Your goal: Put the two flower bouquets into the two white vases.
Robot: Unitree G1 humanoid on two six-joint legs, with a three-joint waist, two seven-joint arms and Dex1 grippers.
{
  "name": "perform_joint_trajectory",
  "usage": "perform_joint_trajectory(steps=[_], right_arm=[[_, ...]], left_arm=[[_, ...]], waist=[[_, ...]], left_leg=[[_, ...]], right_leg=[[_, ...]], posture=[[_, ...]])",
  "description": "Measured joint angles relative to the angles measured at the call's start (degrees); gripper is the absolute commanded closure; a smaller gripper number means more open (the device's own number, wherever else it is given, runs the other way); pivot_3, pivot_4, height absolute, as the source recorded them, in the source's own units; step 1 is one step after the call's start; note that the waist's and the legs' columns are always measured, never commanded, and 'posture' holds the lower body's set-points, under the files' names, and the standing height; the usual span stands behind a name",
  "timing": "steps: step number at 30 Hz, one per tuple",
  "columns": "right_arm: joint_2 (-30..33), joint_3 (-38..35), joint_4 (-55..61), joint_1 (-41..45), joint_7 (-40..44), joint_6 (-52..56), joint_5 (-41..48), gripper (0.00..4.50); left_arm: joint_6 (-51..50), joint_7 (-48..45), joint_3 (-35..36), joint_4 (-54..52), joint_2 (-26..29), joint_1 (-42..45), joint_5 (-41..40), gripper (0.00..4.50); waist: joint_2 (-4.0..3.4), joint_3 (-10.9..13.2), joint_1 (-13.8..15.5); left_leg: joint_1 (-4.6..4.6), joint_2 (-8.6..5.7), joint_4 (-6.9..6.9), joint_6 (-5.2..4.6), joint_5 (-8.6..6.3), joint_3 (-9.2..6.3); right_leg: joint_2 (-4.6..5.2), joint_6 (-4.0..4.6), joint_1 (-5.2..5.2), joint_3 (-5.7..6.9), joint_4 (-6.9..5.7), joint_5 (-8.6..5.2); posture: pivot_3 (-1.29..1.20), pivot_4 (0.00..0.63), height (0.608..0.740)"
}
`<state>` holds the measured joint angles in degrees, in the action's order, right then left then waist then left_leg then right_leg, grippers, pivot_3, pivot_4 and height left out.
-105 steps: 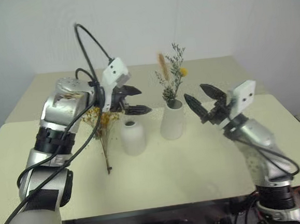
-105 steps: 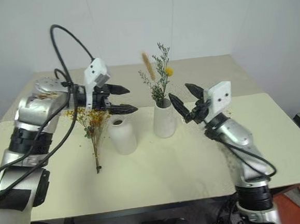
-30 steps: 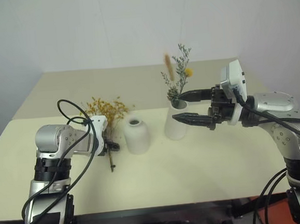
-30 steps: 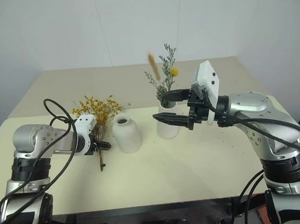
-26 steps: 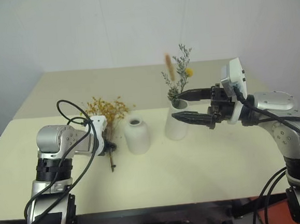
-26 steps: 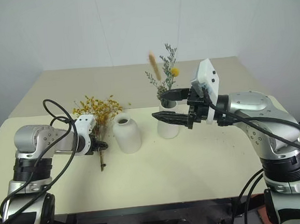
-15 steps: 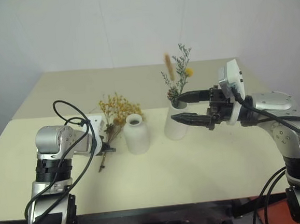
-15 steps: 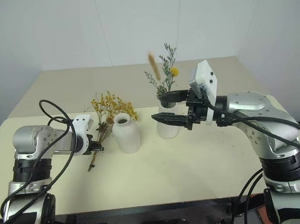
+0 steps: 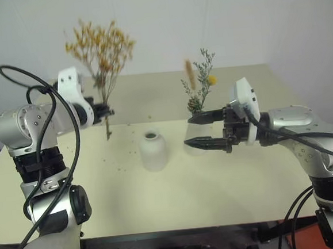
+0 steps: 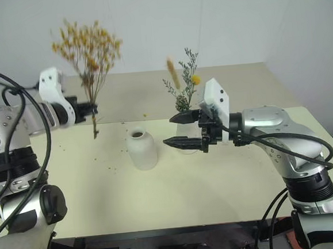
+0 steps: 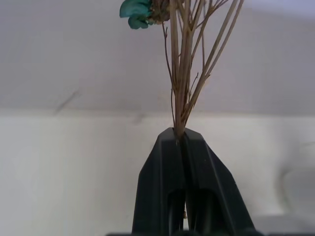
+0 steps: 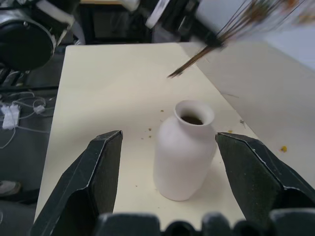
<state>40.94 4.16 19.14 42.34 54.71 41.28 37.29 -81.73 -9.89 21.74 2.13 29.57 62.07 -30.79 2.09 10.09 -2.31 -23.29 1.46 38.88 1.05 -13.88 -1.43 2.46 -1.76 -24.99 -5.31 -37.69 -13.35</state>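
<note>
Bushy yellow bouquet [image 9: 98, 46] held upright, off the surface [image 9: 177, 193], left & behind short vase [image 9: 153, 151]; stems pinched in shut jaws of left gripper [image 9: 104, 112]. Thin sprig [image 9: 199, 81] sits in tall vase [image 10: 183, 141]. Step: carrying 2nd bunch over. Next, prob: bring stem ends above narrow neck, lower straight. Right gripper [image 10: 184, 129] jaws wide open, empty, by tall vase. Right wrist view gives neck opening; left wrist view gives the pinch on stems.
</note>
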Motion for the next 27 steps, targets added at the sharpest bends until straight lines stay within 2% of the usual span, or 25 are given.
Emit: perform_joint_trajectory(steps=[8,21,27], right_arm=[[0.0,2.1,0.1,0.9,-0.6,0.5,-3.1,0.88],[0.1,4.9,2.5,1.2,-5.3,6.9,-6.8,0.88],[0.1,4.9,2.8,1.2,-5.4,7.4,-7.3,0.88]], left_arm=[[14.9,-17.4,-4.2,-1.2,-0.8,-2.3,-5.3,4.48],[25.3,-29.1,-5.3,-0.1,-1.7,-5.6,-9.7,4.48],[35.6,-33.6,-6.5,-2.1,-3.4,-13.3,-9.4,4.48]], waist=[[0.0,0.0,-0.3],[0.0,0.0,-0.3],[0.0,0.0,-0.1]], left_leg=[[0.03,-0.03,-0.01,0.03,0.02,0.01],[0.02,-0.03,-0.01,0.02,0.03,0.0],[0.02,-0.02,0.02,0.02,0.03,0.01]], right_leg=[[0.0,0.0,0.0,-0.02,-0.01,0.0],[0.0,0.0,0.0,-0.01,0.02,-0.01],[0.01,0.0,0.01,-0.01,0.0,0.0]], posture=[[0.0,0.15,0.74],[0.0,0.15,0.74],[0.0,0.15,0.74]])
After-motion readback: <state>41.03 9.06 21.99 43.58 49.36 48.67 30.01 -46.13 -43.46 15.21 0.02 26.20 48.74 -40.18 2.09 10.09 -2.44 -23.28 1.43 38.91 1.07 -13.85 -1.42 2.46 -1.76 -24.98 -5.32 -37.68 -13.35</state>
